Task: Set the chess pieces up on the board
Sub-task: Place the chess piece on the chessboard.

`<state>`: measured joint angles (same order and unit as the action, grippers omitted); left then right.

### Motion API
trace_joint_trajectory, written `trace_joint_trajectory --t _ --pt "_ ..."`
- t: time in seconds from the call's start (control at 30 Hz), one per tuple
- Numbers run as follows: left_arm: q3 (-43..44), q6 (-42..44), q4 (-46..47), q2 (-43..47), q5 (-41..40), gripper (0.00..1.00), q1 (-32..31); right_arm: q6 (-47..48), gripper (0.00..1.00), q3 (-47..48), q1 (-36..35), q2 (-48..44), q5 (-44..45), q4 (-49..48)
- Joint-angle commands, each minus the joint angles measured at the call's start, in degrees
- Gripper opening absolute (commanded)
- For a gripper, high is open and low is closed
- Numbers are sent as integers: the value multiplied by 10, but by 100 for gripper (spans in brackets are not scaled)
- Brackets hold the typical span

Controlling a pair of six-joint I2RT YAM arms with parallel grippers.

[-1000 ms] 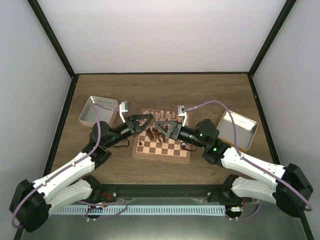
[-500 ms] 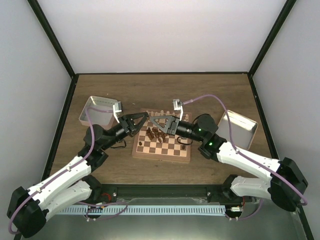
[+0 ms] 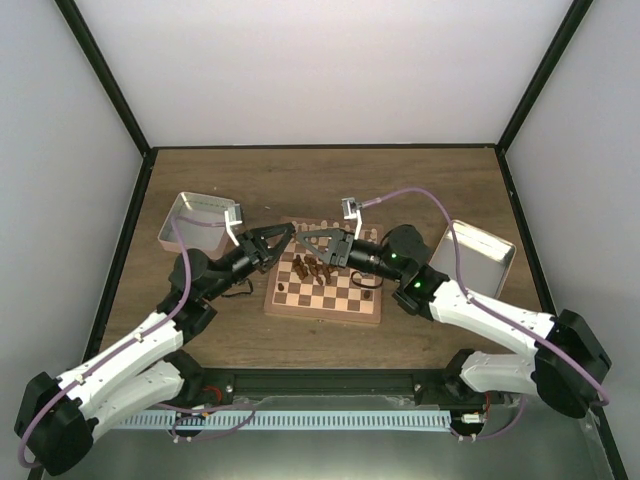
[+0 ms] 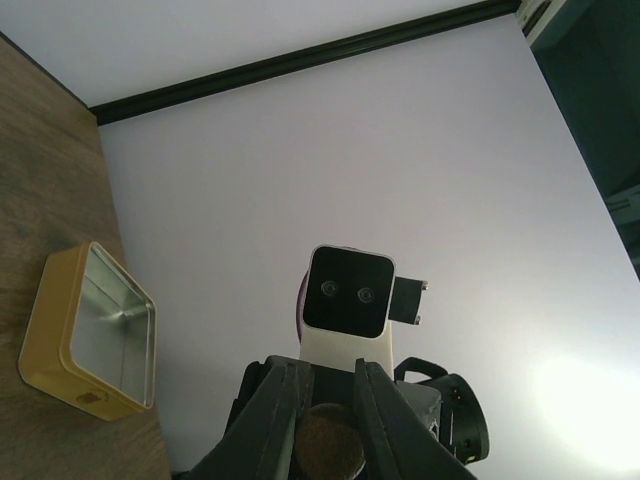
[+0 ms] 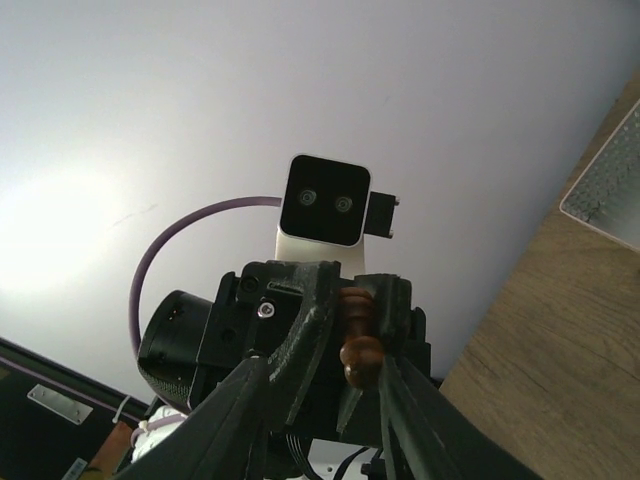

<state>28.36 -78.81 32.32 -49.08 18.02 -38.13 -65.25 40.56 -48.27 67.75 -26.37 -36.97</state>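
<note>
while most of the chess pieces (image 3: 312, 268) stand as a dark cluster on the left-centre squares of the board (image 3: 345, 300), one dark one sits alone near its near-left corner. pale specks on the far edge are too small to tell. the board lies mid-table (image 3: 330, 180), between the two arms.

the left end effector (image 3: 287, 233) and right end effector (image 3: 305, 240) meet tip to tip above the board's far-left part. the left one is clamped nearly closed on a dark chessman (image 4: 327, 440), whose round base faces its wrist camera. in the right wrist view a brown chessman (image 5: 358, 335) sits between the right fingers (image 5: 300, 340), against one. can't tell if both press it, so the right's grip is unclear. can't tell either if it's the same piece as the left's.

vs one second ago: both end effectors have shifted left. the right arm reaches further across the board and the left is pulled back a bit. the pieces on the board look unmoved.

around: a silver tray (image 3: 178, 222) lies left of the board and a gold-sided tray (image 3: 478, 255) right of it, both apart from it. a purple cable (image 3: 410, 197) loops over the right arm. each wrist view is partly blocked by the other arm's white camera box (image 4: 347, 305).
</note>
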Motion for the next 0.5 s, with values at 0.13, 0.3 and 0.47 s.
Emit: trace_joint_trajectory --t 0.13,0.3,0.47 --pt "2 27 -10 5 7 7 -5 6 36 31 -8 1 31 62" --pt "3 35 -24 10 0 7 -5 14 39 43 -8 6 30 77" --pt "3 34 -23 10 3 7 -4 7 31 42 -7 11 18 47"
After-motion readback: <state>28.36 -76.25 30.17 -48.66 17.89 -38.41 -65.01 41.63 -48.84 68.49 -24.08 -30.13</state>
